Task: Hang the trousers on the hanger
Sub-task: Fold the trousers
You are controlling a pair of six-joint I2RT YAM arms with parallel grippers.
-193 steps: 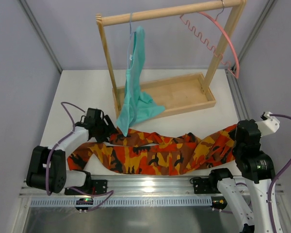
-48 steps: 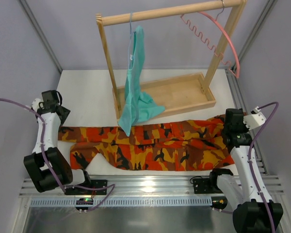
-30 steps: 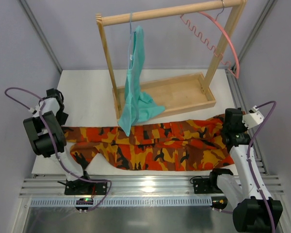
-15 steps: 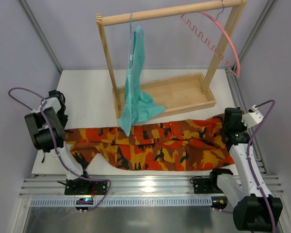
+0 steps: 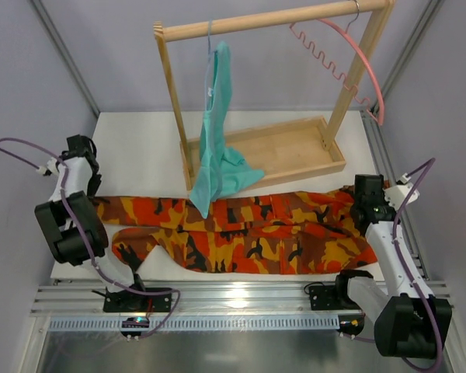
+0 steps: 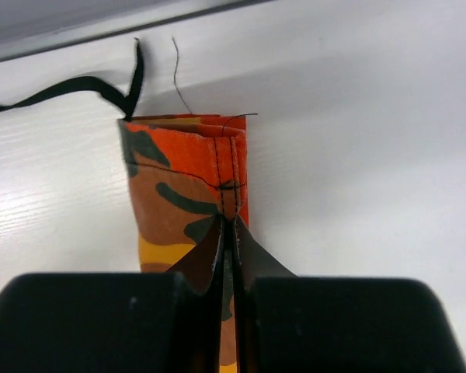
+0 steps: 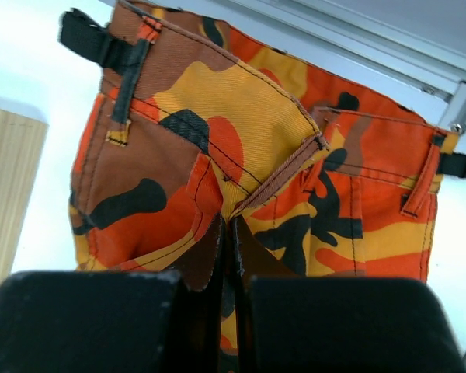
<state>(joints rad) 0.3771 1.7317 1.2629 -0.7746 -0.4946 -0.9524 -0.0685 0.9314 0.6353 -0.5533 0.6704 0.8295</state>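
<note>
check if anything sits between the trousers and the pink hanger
Nothing visible blocks the pink hanger at the right end of the wooden rack. The lower tip of the teal garment overlaps the far edge of the trousers in the top view; contact unclear.

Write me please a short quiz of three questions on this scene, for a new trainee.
1. True or false: the hanger hangs from the wooden rack.
2. The left gripper is shut on: A) the wooden rack B) a leg hem of the trousers C) the hanger.
3. Which part of the trousers does the right gripper pinch?
Key: 1 true; 2 B; 3 the waist end, near the belt loops.
</note>
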